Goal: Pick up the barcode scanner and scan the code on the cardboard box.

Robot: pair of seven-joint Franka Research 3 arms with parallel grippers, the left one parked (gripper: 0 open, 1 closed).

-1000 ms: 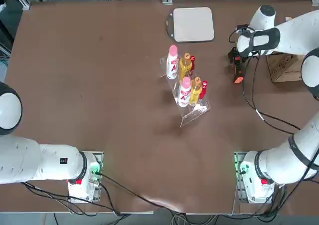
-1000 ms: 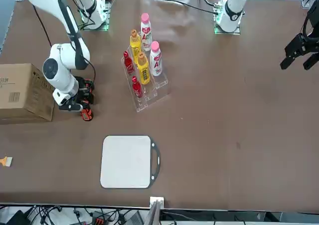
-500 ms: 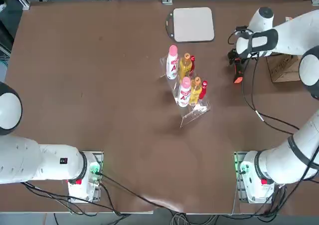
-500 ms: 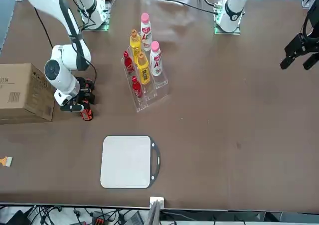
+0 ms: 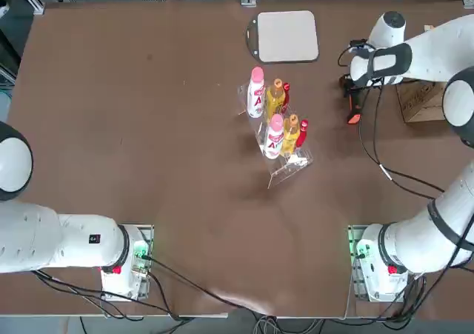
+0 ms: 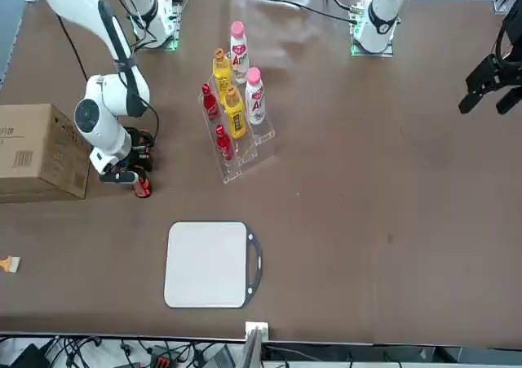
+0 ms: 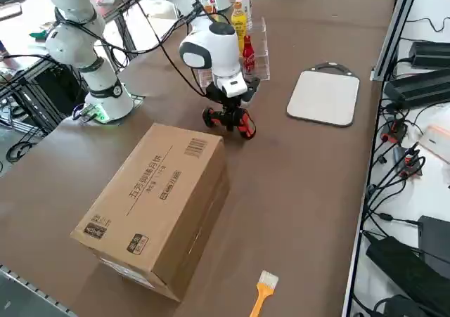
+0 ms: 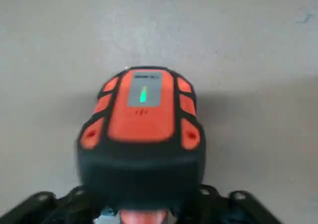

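The right black 2-finger gripper (image 8: 144, 215) is pinching the black-and-orange-red pistol-shaped barcode scanner (image 8: 142, 117) by its handle, over the brown surface (image 5: 185, 127), well apart from the robot's 2 bases. A small green light (image 8: 143, 94) glows on the scanner's head. The brown corrugated cardboard box (image 7: 162, 204) sits just to the right of the gripper — its printed barcode (image 7: 196, 147) faces up. To the gripper's left, a clear plastic rack (image 5: 289, 165) holds 6 bottles (image 6: 238, 99): 2 pink-capped white, 2 yellow and 2 red. A white rounded board with a grey handle (image 6: 206, 264) lies at the far side.
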